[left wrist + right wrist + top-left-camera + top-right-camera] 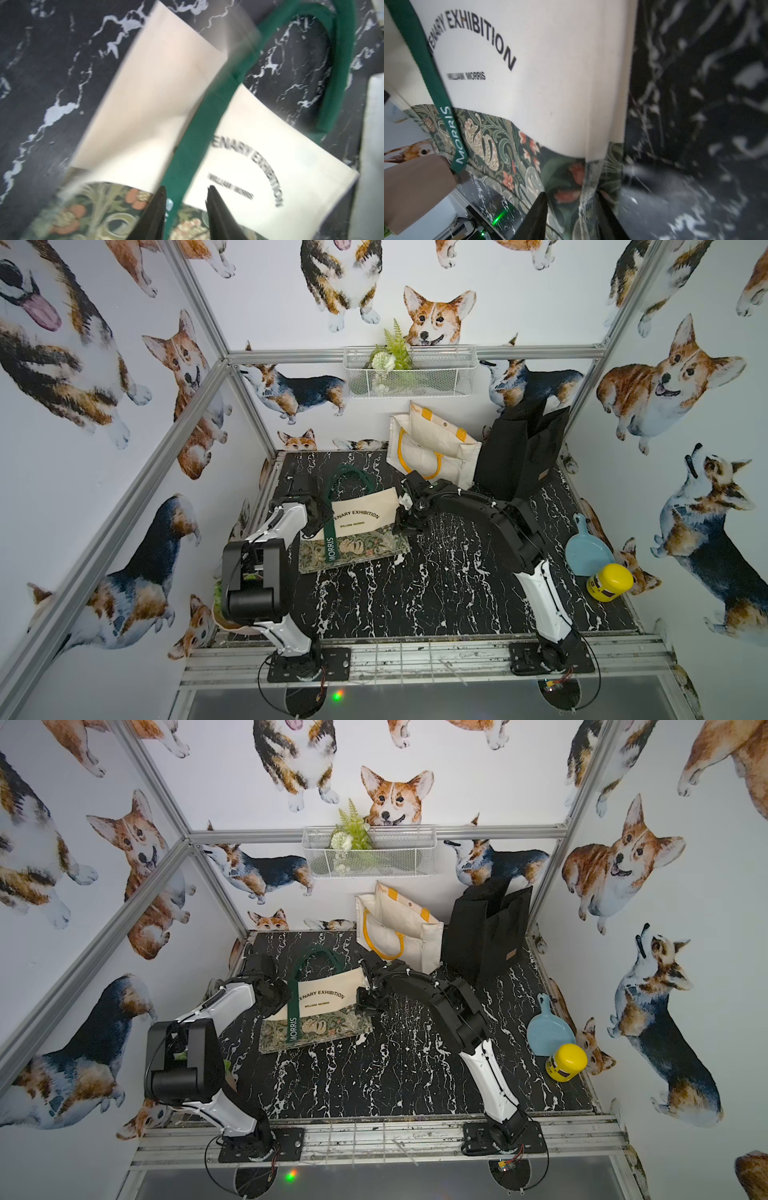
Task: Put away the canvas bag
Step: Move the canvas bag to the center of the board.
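Note:
The canvas bag (361, 518) (324, 998) is cream with "EXHIBITION" lettering, a floral band along its bottom and green handles (353, 477). It sits tilted at the table's middle left between both arms. My left gripper (316, 517) (187, 190) is at its left side, fingers astride the green strap and the fabric. My right gripper (401, 514) (570, 194) is closed on the bag's right side fold, which runs between its fingers. The left wrist view is blurred, so the bag (270, 155) shows only roughly there. In the right wrist view the bag (550, 83) fills much of the frame.
A cream tote with yellow handles (436, 448) and black bags (515, 452) stand against the back wall. A white wire basket (409, 373) with a plant hangs above them. A blue dustpan (588, 549) and a yellow container (611, 580) sit at the right edge.

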`<state>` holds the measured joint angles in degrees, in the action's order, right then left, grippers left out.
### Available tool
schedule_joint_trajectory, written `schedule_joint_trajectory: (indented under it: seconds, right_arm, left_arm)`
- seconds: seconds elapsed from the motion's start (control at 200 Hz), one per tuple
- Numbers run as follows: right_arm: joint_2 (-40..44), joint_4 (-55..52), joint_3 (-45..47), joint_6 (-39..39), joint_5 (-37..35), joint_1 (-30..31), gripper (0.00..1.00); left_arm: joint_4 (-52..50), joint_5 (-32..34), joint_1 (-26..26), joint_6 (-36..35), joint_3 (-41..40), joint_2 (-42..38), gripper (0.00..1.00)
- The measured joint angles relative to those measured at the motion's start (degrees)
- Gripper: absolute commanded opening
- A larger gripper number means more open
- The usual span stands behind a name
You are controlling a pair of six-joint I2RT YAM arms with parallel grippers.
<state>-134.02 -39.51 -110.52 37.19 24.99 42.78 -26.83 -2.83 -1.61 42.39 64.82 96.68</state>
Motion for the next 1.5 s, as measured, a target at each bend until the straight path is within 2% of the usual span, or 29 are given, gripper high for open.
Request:
schedule_joint_trajectory:
  seconds: [0.155, 0.321, 0.441, 0.556, 0.647, 0.777, 0.927, 1.043, 1.188, 1.363, 1.504]
  right_arm:
    - [-7.7, -2.0, -13.2, -0.5, 2.7, -0.3, 0.38]
    - [-7.5, -3.0, -13.4, -1.0, 3.6, -0.8, 0.38]
    - [-2.8, -2.4, -5.3, -1.1, 3.5, -1.1, 0.38]
    - [6.7, 1.4, 9.3, -0.7, 2.8, -1.3, 0.38]
    - [15.9, 5.4, 22.1, 0.7, 2.2, -1.2, 0.38]
    - [29.1, 8.9, 36.9, 2.4, 0.5, -0.4, 0.38]
    - [43.5, 9.1, 49.3, 4.1, -2.7, 0.7, 0.38]
    - [53.7, 8.3, 54.6, 5.4, -4.9, 1.7, 0.38]
    - [61.7, 6.9, 58.9, 7.6, -7.9, 2.0, 0.39]
    - [65.4, 4.5, 59.8, 9.1, -10.1, 2.1, 0.39]
    - [66.3, 3.5, 59.3, 9.5, -11.7, 2.3, 0.39]
  left_arm:
    - [-2.4, 0.0, -1.9, -0.9, 6.5, 4.0, 0.37]
    - [-3.1, -1.4, -2.5, -2.2, 10.8, 4.7, 0.36]
    - [-2.8, -3.6, -2.4, -2.4, 8.9, 2.2, 0.36]
    - [-1.7, -5.3, -1.0, -2.3, 2.9, -0.4, 0.36]
    - [-0.6, -6.2, 3.4, -2.1, -2.3, -1.9, 0.37]
    - [1.2, -8.1, 13.8, -1.6, -5.0, -1.7, 0.37]
    - [4.4, -7.3, 18.0, -0.1, -5.6, 2.0, 0.37]
    - [6.8, -5.8, 18.3, 0.8, -7.1, 3.3, 0.36]
    - [12.7, -5.6, 18.3, 1.4, -11.5, 2.8, 0.36]
    - [24.0, -6.4, 18.4, 3.1, -18.3, 0.0, 0.36]
    - [21.6, -6.4, 18.4, 3.2, -19.1, -2.7, 0.36]
